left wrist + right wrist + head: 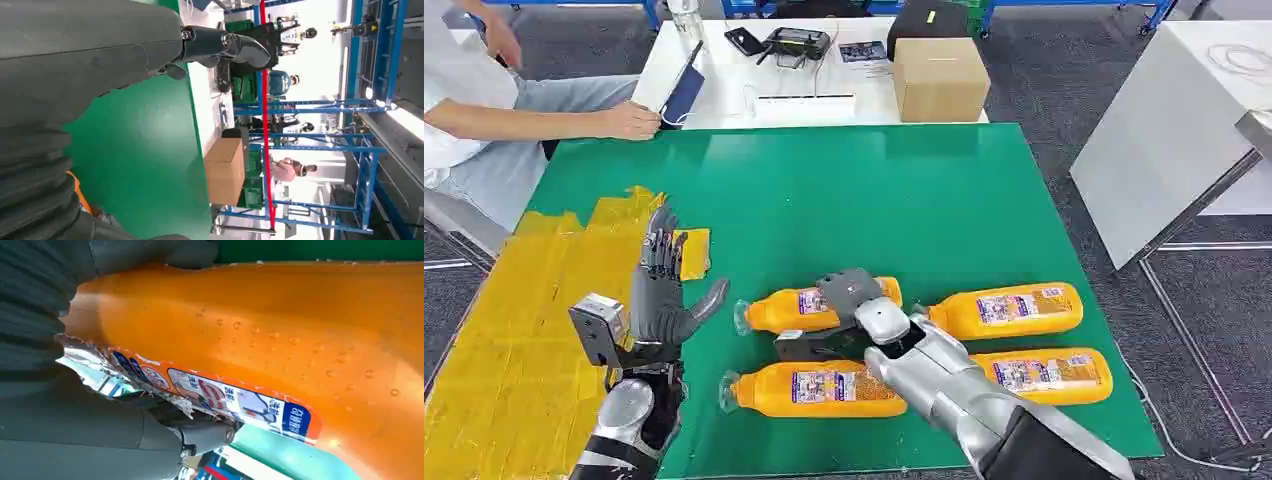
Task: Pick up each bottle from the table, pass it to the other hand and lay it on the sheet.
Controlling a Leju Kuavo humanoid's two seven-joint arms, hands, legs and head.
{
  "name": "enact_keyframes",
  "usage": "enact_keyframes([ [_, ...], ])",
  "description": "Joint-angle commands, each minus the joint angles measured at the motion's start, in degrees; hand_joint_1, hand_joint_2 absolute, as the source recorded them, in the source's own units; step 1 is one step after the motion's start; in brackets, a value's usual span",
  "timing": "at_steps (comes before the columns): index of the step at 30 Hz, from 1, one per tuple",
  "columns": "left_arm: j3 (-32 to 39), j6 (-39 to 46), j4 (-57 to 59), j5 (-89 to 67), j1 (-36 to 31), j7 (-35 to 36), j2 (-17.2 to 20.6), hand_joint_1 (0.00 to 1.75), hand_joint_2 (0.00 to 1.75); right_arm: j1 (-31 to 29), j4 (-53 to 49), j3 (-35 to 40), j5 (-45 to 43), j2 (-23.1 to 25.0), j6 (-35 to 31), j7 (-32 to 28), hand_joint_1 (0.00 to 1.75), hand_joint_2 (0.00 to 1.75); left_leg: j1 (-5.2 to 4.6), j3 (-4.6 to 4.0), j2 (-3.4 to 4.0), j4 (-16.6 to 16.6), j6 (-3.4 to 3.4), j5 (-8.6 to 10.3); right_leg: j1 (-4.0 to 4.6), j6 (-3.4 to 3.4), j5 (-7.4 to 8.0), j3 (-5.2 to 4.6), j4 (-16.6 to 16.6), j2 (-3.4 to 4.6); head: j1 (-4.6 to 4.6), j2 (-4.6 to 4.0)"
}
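The right hand point(849, 300) was wrapped over the upper-left bottle point(794, 310), which lay on its side on the green mat point(874, 190) with three other bottles lying close around it: one just in front of it point(814, 388), one beside its base point(1009, 310) and one beyond that, nearer the robot point(1054, 375). The right wrist view showed thumb and fingers closed against the orange body point(280, 325), so it was gripping that bottle. The left hand point(662, 290) stood empty, fingers apart and raised, between that bottle and the yellow sheet point(514, 330). The bottle looked smooth, round and beaded with droplets, and its label was torn and peeling, so it could probably slip or roll in the grip on lifting; the forearm, lying across the nearer bottle, might nudge it. How far the fingers reached beneath the gripped bottle was hidden, as was whether it had left the mat. A person's arm point(544, 120) rested by the mat's far corner.
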Motion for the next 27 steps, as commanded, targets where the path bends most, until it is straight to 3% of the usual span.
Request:
enact_keyframes([
  [1,0.8,-0.4,2.1,-0.2,-1.8,0.4,-0.1,0.00,1.75,-1.3,5.0,-2.7,0.7,0.4,-0.6,-0.3,1.75,1.75,0.09,0.16,-0.13,0.0,-0.05,-0.06,0.10,-0.09,-0.06,0.23,-0.1,-0.10,0.00,0.00],
  [10,0.9,-0.4,1.3,-0.1,-1.3,0.5,0.0,0.00,1.75,-0.7,3.2,-4.7,2.6,0.2,-6.7,0.3,1.75,1.75,0.08,0.14,-0.12,0.0,-0.04,-0.06,0.08,-0.08,-0.06,0.20,-0.1,-0.09,0.00,0.00],
  [17,0.5,-0.6,-0.6,-0.7,0.1,0.9,0.3,0.00,1.75,1.1,-2.3,-6.4,9.4,-1.3,-18.9,3.5,1.75,1.75,0.03,0.04,-0.07,0.0,-0.03,-0.03,0.04,-0.05,-0.04,0.07,0.0,-0.05,-0.02,0.00],
  [25,-0.2,-0.6,-0.6,-0.7,0.3,0.9,0.4,0.00,1.75,3.6,-8.3,-13.5,11.4,-2.7,-26.7,0.7,1.75,1.75,0.06,0.10,-0.12,0.0,-0.03,-0.05,0.07,-0.06,-0.05,0.15,-0.1,-0.09,0.00,0.00],
  [27,-0.5,-0.7,-0.4,-0.8,0.2,0.9,0.6,0.00,1.75,5.6,-12.4,-17.2,10.6,-3.2,-32.8,-1.7,1.75,1.75,0.05,0.07,-0.09,0.0,-0.02,-0.05,0.05,-0.06,-0.05,0.12,0.0,-0.06,-0.02,0.00],
])
